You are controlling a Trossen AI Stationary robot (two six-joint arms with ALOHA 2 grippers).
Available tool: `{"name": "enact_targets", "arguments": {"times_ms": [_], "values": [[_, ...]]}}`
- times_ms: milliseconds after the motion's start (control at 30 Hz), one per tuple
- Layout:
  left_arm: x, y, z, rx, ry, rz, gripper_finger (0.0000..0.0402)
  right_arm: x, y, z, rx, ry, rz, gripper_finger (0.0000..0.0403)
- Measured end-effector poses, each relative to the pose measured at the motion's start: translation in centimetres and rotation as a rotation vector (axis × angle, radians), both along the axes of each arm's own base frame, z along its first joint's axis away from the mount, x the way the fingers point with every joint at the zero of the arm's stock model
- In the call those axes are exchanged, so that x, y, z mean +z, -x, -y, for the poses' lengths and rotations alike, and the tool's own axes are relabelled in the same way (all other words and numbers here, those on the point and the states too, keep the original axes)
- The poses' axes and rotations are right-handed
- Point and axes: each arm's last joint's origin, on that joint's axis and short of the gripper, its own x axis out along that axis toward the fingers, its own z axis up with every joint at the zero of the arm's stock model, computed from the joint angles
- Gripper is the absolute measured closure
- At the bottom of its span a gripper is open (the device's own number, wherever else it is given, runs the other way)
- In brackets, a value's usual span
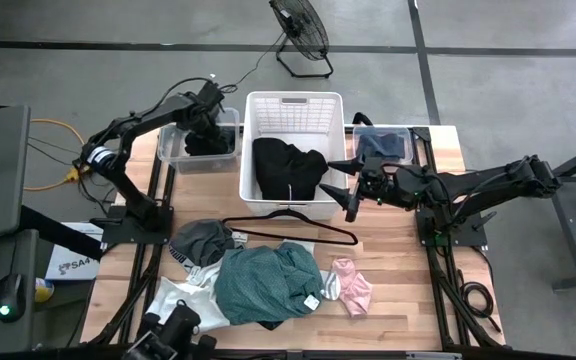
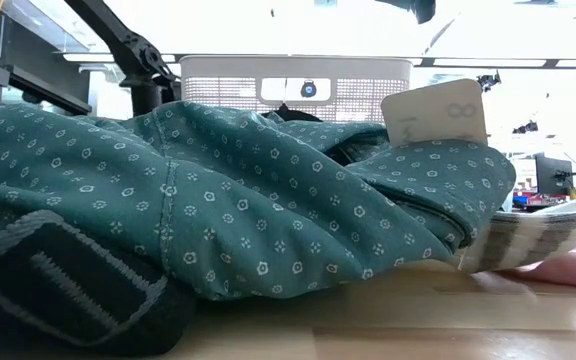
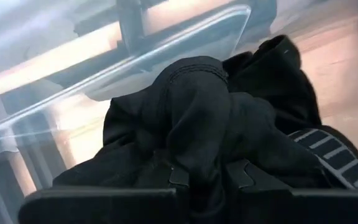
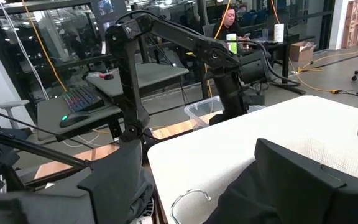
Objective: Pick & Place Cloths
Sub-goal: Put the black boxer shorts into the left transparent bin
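Observation:
My left gripper (image 1: 208,122) is shut on a black cloth (image 3: 229,124) over the clear bin (image 1: 173,150) at the table's far left. My right gripper (image 1: 343,187) hangs open and empty beside the right wall of the white basket (image 1: 293,103), where another black cloth (image 1: 286,170) lies. A navy cloth (image 1: 386,146) fills the right clear bin. On the near half of the table lie a teal-green cloth (image 1: 268,285), a grey one (image 1: 200,240), a white one (image 1: 183,297) and a pink one (image 1: 353,285). My left gripper pinches a bunched-up fold of the black cloth (image 3: 199,155) between its two fingers (image 3: 166,177). The fingers come from above, pointing steeply down. The cloth hangs in a slack bundle below them inside the clear bin's walls; whether its lower end rests on the bin's floor is hidden.
A thin black wire hanger (image 1: 290,228) lies on the table in front of the white basket. In the low view the teal-green cloth (image 2: 228,200) with a white tag (image 2: 433,112) blocks most of the table. A fan (image 1: 300,30) stands on the floor behind.

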Motion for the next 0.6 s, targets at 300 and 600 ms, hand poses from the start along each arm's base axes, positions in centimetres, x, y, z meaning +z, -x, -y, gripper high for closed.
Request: {"name": "enact_targets", "arguments": {"times_ms": [300,600], "values": [[-0.47,-0.1,-0.14,-0.009,0.015,-0.009,0.0311,-0.25,0.01,0.0,-0.001,-0.02,-0.018,0.0096],[0.52,-0.06,0.13,-0.046,0.021,0.023,0.0147,-0.23,0.0,0.0,-0.001,-0.022,-0.016,0.0096]]}}
